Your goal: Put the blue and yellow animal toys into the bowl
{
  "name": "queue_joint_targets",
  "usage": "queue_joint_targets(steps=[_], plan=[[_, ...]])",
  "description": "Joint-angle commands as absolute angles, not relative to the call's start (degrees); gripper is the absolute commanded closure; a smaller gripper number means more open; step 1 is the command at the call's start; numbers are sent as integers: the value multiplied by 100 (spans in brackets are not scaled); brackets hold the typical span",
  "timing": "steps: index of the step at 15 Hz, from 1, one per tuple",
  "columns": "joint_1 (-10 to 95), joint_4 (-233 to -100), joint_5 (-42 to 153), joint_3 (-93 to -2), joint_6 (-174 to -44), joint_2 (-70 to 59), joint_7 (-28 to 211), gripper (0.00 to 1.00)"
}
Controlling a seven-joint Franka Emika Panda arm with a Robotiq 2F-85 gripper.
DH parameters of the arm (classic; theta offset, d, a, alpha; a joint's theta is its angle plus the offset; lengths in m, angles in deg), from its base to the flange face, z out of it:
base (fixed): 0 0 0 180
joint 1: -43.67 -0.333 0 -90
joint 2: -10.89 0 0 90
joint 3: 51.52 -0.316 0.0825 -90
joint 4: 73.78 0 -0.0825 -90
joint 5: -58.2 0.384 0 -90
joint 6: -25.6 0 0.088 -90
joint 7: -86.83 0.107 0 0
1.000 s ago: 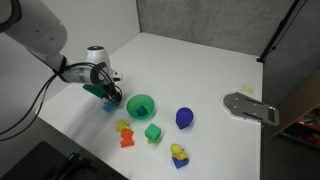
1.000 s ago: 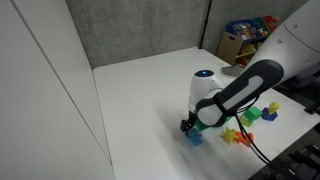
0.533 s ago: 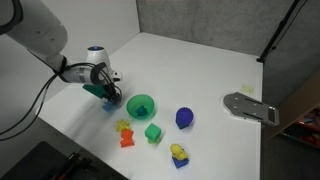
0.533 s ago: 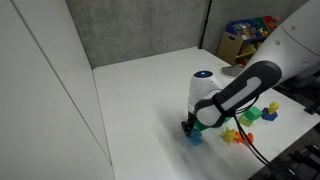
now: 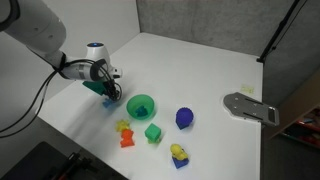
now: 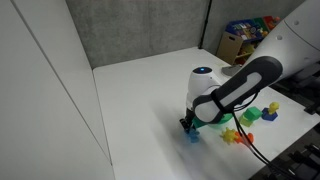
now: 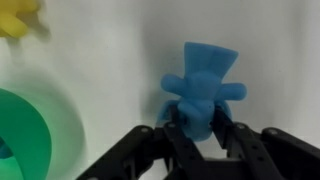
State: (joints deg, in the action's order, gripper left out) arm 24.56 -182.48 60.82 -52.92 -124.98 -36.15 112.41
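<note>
In the wrist view the light blue animal toy [image 7: 203, 85] lies on the white table, and my gripper [image 7: 200, 125] is shut on its lower end, the dark fingers pressing it from both sides. Both exterior views show the gripper [image 5: 107, 96] [image 6: 190, 126] low over the table, with the blue toy [image 5: 108, 103] [image 6: 194, 135] under it. The green bowl [image 5: 141, 105] [image 7: 30, 135] stands just beside the gripper. Close to the bowl lies the yellow animal toy [image 7: 18, 18] [image 5: 124, 126].
A red piece [image 5: 127, 140] lies next to the yellow toy. A green cube [image 5: 153, 132], a dark blue ball [image 5: 184, 118] and a yellow-and-blue piece [image 5: 179, 155] sit past the bowl. A grey flat object [image 5: 250, 107] lies at the table's far side.
The jaws have closed onto the blue toy. The arm has barely shifted; the other toys and the bowl are where they were.
</note>
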Motion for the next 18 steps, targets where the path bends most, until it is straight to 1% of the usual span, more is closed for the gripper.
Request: queue_joint_targets(steps=[1, 7, 12, 18], plan=[[2541, -18333, 6250, -5365, -12353, -3249, 11150, 89], [2743, -18540, 6298, -5324, -12397, -2488, 11129, 89], [3140, -18760, 6396, -5216, -12423, -1917, 11105, 89], [3651, -18898, 6417, -4973, -12529, -1849, 11080, 89]])
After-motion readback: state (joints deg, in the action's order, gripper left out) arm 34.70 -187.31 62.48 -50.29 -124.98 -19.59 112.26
